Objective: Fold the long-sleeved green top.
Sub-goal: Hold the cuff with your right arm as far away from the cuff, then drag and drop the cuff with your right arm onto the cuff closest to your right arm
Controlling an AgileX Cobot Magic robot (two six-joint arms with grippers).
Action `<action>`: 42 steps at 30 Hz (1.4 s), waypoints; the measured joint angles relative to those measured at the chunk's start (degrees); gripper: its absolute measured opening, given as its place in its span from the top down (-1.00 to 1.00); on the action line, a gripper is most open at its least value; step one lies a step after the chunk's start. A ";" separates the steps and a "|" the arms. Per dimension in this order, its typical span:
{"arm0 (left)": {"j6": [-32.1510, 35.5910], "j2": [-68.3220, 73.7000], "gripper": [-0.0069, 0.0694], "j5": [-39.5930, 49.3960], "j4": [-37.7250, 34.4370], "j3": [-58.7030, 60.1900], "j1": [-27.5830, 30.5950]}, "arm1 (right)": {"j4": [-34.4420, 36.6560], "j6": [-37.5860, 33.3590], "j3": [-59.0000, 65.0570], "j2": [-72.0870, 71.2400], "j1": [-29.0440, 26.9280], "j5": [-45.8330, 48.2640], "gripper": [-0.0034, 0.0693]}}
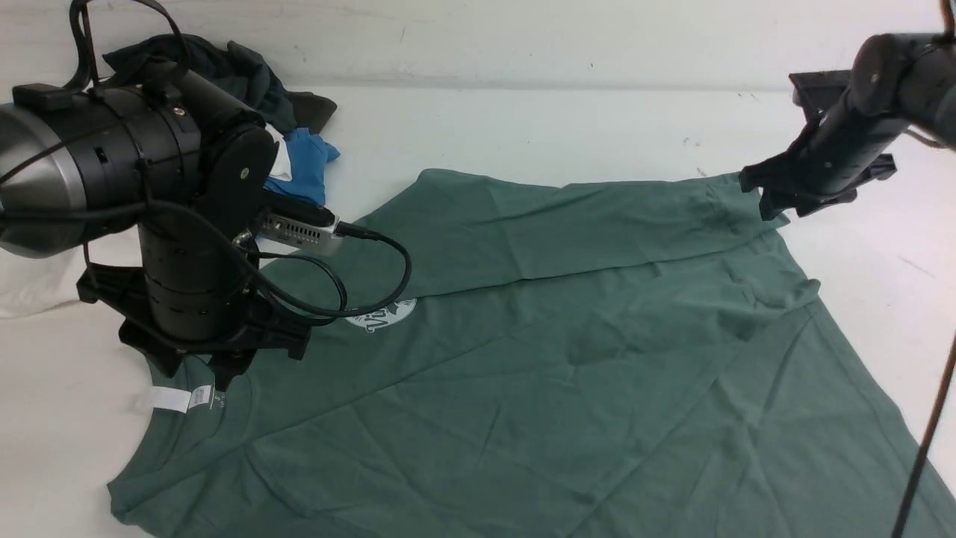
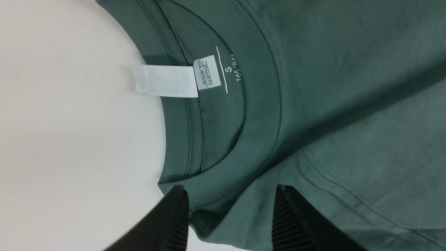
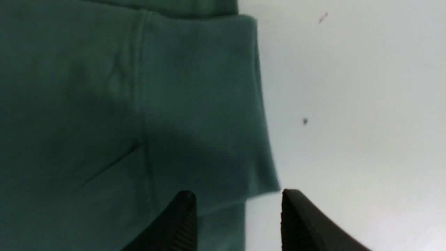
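Observation:
The green long-sleeved top (image 1: 567, 359) lies spread on the white table, neck to the left, with its white neck label (image 1: 179, 400) and round white logo (image 1: 382, 317) showing. One sleeve lies folded across the far side, its cuff (image 1: 736, 196) at the right. My left gripper (image 1: 202, 366) hovers open over the ribbed collar (image 2: 251, 153) beside the label (image 2: 163, 81); its jaws straddle the collar's edge (image 2: 230, 195) and hold nothing. My right gripper (image 1: 784, 203) is open, its jaws either side of the cuff's corner (image 3: 237, 197); the cuff (image 3: 205, 104) lies flat.
A heap of dark grey (image 1: 246, 75), blue (image 1: 310, 161) and white garments lies at the back left behind my left arm. A white cloth (image 1: 37, 284) lies at the left edge. A black cable (image 1: 926, 441) hangs at the front right.

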 joint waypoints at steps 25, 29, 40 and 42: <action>-0.13 0.00 0.00 0.00 -0.23 0.00 0.00 | 0.21 -1.65 -9.89 7.08 0.00 4.70 0.93; -1.03 0.00 0.00 0.00 -0.23 0.00 0.00 | 0.80 -1.65 -13.99 5.62 0.00 9.93 0.93; -1.66 0.00 0.00 -0.05 0.30 -0.06 0.00 | 3.69 2.10 -20.92 -5.97 -0.21 15.20 0.93; -1.68 0.00 0.01 0.01 0.67 -0.37 0.00 | 3.76 3.18 -18.14 -10.38 -0.21 15.20 0.93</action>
